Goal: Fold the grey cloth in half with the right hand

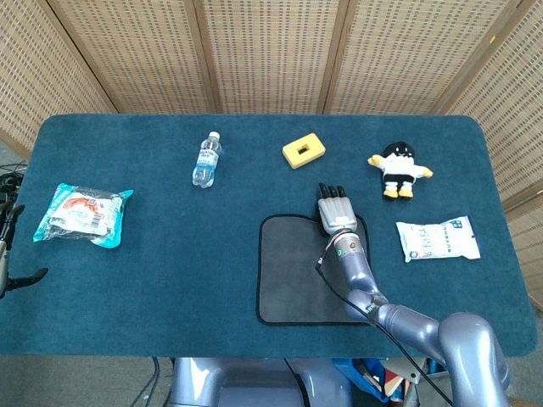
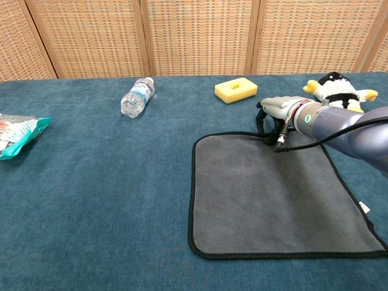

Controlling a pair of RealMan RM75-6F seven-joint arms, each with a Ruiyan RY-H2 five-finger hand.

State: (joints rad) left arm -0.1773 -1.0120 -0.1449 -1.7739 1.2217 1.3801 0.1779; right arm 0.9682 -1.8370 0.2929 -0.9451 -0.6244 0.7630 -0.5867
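Observation:
The grey cloth [image 1: 293, 271] with black trim lies mostly flat and unfolded on the blue table, right of centre; in the chest view the cloth [image 2: 267, 194] fills the lower right. My right hand [image 1: 335, 212] is at the cloth's far edge, palm down. In the chest view that right hand [image 2: 277, 113] has its fingers curled downward, the tips pinching the cloth's far hem, which is bunched slightly into the hand. Only dark fingers of my left hand [image 1: 10, 250] show at the far left edge of the head view, spread and holding nothing.
A water bottle [image 1: 206, 158] lies at the back left. A yellow sponge [image 1: 304, 151] and a plush toy [image 1: 399, 168] sit beyond the cloth. A white packet [image 1: 437, 238] lies right of it, and a snack bag [image 1: 82, 214] far left.

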